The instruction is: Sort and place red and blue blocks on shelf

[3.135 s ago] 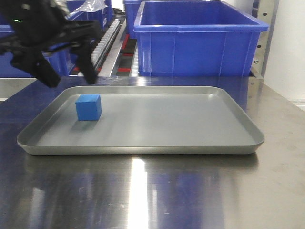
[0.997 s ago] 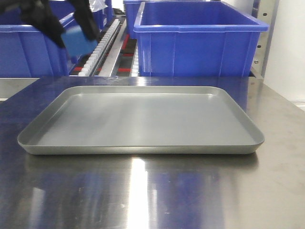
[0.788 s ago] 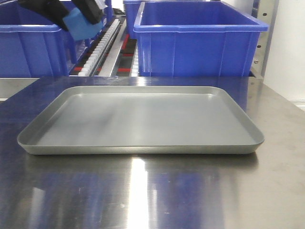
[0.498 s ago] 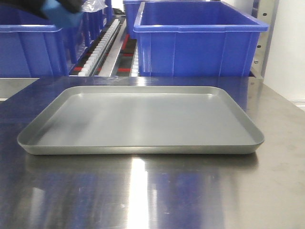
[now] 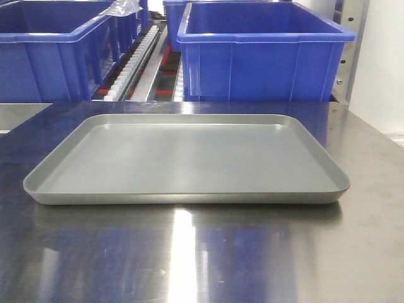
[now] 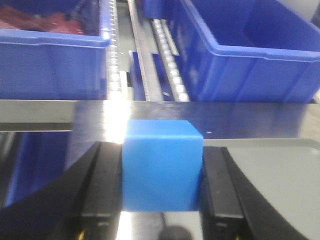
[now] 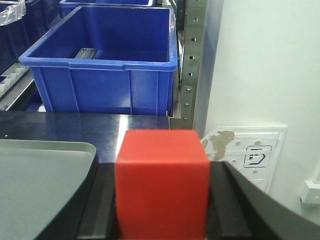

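Left jaws pinch blue block (image 6: 161, 165), right jaws pinch red block (image 7: 161, 182); clipping the shelf (image 6: 170, 70) on approach could knock either loose.

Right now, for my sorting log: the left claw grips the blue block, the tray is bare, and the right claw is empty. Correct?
No. The right wrist view shows the right claw shut on the red block, not empty. The left claw does grip the blue block, and the tray is bare.
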Action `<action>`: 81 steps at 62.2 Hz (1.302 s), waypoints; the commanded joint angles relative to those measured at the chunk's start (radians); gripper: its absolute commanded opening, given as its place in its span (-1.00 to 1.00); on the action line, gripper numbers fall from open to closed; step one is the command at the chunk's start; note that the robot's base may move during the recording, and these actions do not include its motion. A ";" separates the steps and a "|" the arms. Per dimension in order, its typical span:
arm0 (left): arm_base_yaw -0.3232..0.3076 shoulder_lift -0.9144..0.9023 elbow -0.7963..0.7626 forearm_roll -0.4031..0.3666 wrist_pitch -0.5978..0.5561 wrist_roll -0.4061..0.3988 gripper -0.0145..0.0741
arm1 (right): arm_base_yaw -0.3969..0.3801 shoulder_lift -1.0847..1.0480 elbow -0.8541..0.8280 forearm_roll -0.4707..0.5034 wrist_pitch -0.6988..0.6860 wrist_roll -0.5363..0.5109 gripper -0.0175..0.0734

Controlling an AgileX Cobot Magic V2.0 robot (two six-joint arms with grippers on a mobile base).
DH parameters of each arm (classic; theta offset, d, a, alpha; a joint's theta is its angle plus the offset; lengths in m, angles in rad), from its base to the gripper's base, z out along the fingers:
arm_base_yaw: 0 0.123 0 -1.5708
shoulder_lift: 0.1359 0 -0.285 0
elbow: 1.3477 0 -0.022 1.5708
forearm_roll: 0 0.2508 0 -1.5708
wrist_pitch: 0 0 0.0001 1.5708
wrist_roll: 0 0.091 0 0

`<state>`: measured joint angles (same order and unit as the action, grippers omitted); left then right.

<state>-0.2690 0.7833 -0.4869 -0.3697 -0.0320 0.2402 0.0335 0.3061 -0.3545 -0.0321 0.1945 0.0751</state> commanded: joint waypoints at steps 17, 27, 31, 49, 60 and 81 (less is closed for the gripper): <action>0.083 -0.251 0.141 0.025 -0.115 0.005 -0.39 | -0.001 0.006 -0.028 0.001 -0.087 -0.003 -0.48; 0.083 -0.329 0.187 0.067 -0.111 0.022 -0.39 | -0.001 0.006 -0.028 0.001 -0.087 -0.003 -0.48; 0.083 -0.358 0.192 0.067 -0.111 0.067 -0.39 | -0.001 0.006 -0.028 0.001 -0.087 -0.003 -0.48; 0.083 -0.423 0.194 0.046 -0.123 0.112 -0.39 | -0.001 0.006 -0.028 0.001 -0.087 -0.003 -0.48; 0.083 -0.423 0.219 0.005 -0.213 0.112 -0.39 | -0.001 0.006 -0.028 0.001 -0.087 -0.003 -0.48; 0.083 -0.423 0.223 0.005 -0.218 0.112 -0.39 | -0.001 0.006 -0.028 0.001 -0.087 -0.003 -0.48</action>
<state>-0.1868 0.3550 -0.2355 -0.3605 -0.1576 0.3499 0.0335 0.3061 -0.3545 -0.0321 0.1945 0.0751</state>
